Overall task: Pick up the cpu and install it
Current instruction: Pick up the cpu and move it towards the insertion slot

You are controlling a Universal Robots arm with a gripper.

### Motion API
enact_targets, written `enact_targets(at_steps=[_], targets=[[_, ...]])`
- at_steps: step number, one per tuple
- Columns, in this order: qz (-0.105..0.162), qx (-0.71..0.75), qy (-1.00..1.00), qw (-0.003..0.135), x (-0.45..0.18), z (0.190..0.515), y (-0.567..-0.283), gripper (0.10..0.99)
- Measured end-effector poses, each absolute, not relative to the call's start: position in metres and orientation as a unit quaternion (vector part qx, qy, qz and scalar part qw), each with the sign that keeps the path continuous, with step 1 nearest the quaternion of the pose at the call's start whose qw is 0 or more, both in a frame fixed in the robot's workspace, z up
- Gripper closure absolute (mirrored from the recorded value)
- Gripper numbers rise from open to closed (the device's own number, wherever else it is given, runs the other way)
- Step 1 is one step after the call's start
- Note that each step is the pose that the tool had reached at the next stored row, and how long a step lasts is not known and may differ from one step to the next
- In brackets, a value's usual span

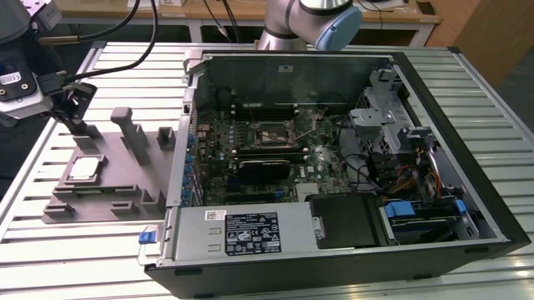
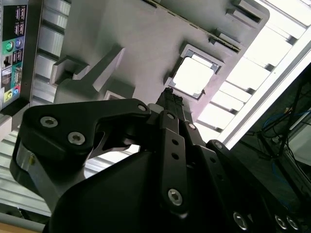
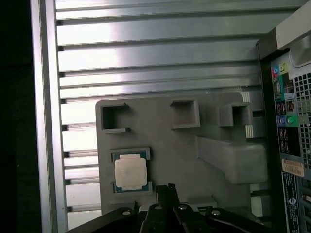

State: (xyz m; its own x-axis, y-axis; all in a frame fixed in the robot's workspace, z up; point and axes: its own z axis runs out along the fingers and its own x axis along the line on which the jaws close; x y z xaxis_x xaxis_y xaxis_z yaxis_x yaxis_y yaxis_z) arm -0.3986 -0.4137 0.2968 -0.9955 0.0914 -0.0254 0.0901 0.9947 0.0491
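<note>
Over the grey fixture (image 1: 107, 190), the gripper (image 3: 167, 190) hovers near the cpu (image 3: 130, 173).

You're working over a silvery slatted metal table (image 1: 75, 262) that spreads across the whole exterior view, its ribs running side to side. Along the top of the frame stands a wooden workbench (image 1: 92, 11) on white legs, with a wooden panel (image 1: 492, 31) at the upper right. In the first wrist view, bright light glares off the slats (image 3: 146, 48).
</note>
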Motion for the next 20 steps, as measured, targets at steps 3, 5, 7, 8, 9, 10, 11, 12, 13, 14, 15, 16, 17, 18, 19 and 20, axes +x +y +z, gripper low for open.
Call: enact_targets(at_steps=[3,5,7,8,9,10,11,12,13,14,15,16,17,18,19,20], targets=[[0.024,0.045,0.999,0.014,-0.4,0.296,-0.414,0.98],[0.024,0.045,0.999,0.014,-0.4,0.296,-0.414,0.98],[0.024,0.045,0.999,0.014,-0.401,0.295,-0.414,0.98],[0.024,0.045,0.999,0.014,-0.401,0.295,-0.414,0.98],[0.024,0.045,0.999,0.014,-0.402,0.294,-0.414,0.98],[0.024,0.045,0.999,0.014,-0.402,0.294,-0.414,0.98],[0.024,0.045,0.999,0.014,-0.402,0.293,-0.414,0.98],[0.024,0.045,0.999,0.014,-0.403,0.292,-0.414,0.98],[0.024,0.045,0.999,0.014,-0.403,0.292,-0.414,0.98],[0.024,0.045,0.999,0.014,-0.404,0.291,-0.415,0.98],[0.024,0.045,0.999,0.014,-0.405,0.29,-0.415,0.98],[0.024,0.045,0.999,0.014,-0.405,0.289,-0.415,0.98],[0.024,0.045,0.999,0.014,-0.406,0.289,-0.415,0.98],[0.024,0.045,0.999,0.014,-0.407,0.288,-0.416,0.98],[0.024,0.045,0.999,0.014,-0.407,0.287,-0.416,0.98],[0.024,0.045,0.999,0.014,-0.408,0.286,-0.416,0.98]])
